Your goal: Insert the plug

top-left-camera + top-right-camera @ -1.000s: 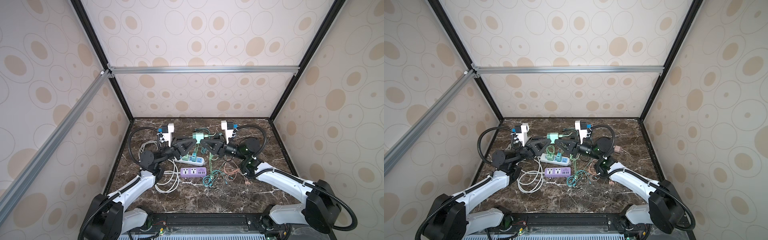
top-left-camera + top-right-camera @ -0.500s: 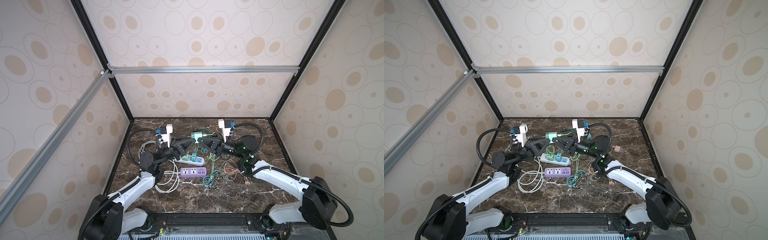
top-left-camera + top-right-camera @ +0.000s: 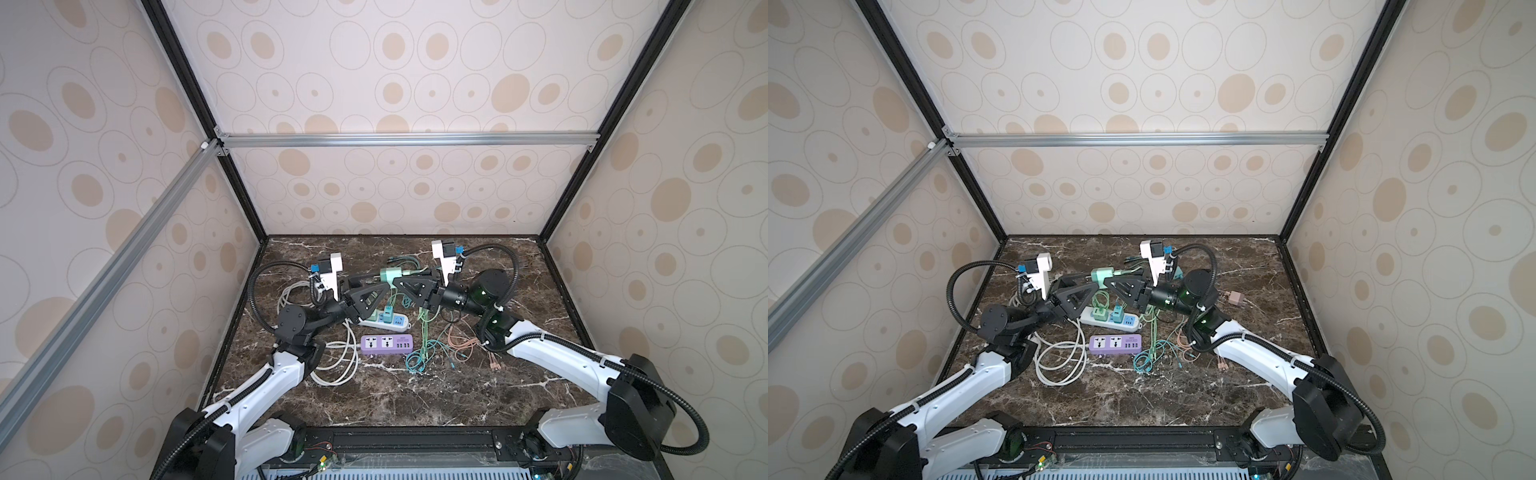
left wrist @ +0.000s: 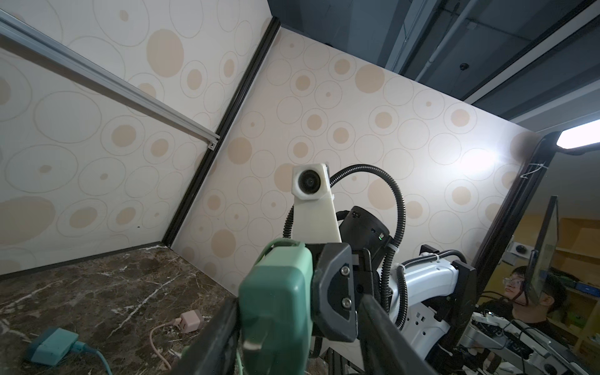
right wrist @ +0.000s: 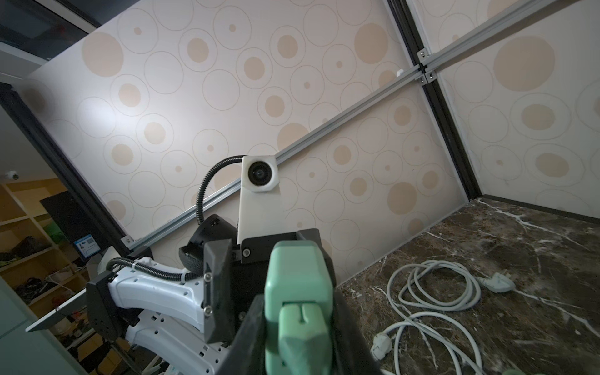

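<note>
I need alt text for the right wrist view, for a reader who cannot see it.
A mint green plug is clamped between the black fingers of the right gripper, close to the lens. Behind it are the white left arm and its wrist camera; a white cable lies coiled on the dark marble table.

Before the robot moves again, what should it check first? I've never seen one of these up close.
1. Grip: ok. The right gripper clamps the green plug, with fingers on both sides.
2. Handoff: ok. The left gripper is open, and one finger stands clear of the plug.
3. Prongs: ok. One prong shows, uncovered.
4. Target: ok. The purple power strip has two empty sockets.
5. Cable: cannot tell. The green cable hangs into a tangle on the table and might snag.
</note>
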{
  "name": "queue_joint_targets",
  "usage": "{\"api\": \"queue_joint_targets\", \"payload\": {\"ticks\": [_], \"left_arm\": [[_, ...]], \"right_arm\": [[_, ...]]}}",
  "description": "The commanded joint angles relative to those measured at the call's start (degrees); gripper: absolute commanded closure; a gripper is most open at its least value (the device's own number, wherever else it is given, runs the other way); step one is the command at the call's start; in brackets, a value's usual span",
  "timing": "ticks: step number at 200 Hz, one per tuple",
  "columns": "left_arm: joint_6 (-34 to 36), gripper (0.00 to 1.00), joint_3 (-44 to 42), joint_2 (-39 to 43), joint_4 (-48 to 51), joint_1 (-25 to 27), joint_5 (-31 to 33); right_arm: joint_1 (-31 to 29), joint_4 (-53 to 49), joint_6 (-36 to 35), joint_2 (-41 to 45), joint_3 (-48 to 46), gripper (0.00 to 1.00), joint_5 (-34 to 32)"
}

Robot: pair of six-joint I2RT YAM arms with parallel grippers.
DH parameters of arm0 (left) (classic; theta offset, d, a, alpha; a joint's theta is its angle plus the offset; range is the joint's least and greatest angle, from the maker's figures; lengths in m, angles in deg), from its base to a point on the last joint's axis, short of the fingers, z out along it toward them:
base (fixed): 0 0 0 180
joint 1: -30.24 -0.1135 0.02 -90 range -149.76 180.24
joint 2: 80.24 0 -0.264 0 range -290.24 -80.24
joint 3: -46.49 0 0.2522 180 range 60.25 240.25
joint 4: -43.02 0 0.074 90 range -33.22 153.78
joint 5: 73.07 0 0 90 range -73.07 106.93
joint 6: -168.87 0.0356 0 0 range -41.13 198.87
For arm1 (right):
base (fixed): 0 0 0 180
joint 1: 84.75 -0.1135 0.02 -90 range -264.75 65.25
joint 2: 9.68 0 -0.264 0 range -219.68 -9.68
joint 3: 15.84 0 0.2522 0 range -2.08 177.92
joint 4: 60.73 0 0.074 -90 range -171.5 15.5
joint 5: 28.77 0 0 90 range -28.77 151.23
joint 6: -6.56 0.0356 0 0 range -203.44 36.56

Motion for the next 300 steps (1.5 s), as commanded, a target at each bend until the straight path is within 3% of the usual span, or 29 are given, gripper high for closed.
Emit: {"api": "queue_joint_targets", "payload": {"ticks": [1, 33, 67, 117, 161, 202, 252, 269, 300], "left_arm": [[5.7, 0.31, -0.7, 3.2, 6.3, -0.3, 1.8], [11.7, 0.24, -1.2, 7.4, 17.2, -0.6, 5.3], [17.6, 0.22, -0.9, 11.4, 30.5, -1.0, 14.1], [21.0, 0.24, 2.0, 10.6, 46.8, -2.3, 27.1], [19.9, 0.24, 0.2, 11.5, 49.1, -2.6, 29.4], [20.7, 0.24, -0.1, 13.8, 51.9, -3.0, 30.5], [21.6, 0.24, 0.3, 16.2, 54.7, -3.3, 31.6], [21.6, 0.24, 0.2, 17.0, 55.5, -3.4, 31.9], [21.3, 0.24, -0.8, 18.4, 56.5, -3.6, 32.9]], "right_arm": [[0.5, -9.3, -4.9, 3.4, 2.8, 1.0, -1.8], [1.8, -24.7, -11.2, 5.5, 6.3, 1.0, -1.8], [4.1, -43.5, -18.8, 6.0, 12.4, 1.0, -1.9], [10.7, -63.4, -22.7, 0.6, 24.0, 1.0, -0.8], [15.0, -79.8, -29.7, -12.3, 43.1, 1.0, -0.8], [17.5, -88.2, -29.5, -27.3, 66.1, 1.0, -1.0], [17.4, -98.7, -39.1, -45.9, 101.9, 1.0, -4.8], [17.4, -95.6, -41.3, -46.1, 100.7, 1.0, -4.9], [17.4, -92.0, -42.6, -43.1, 86.2, 1.0, -5.0]]}}
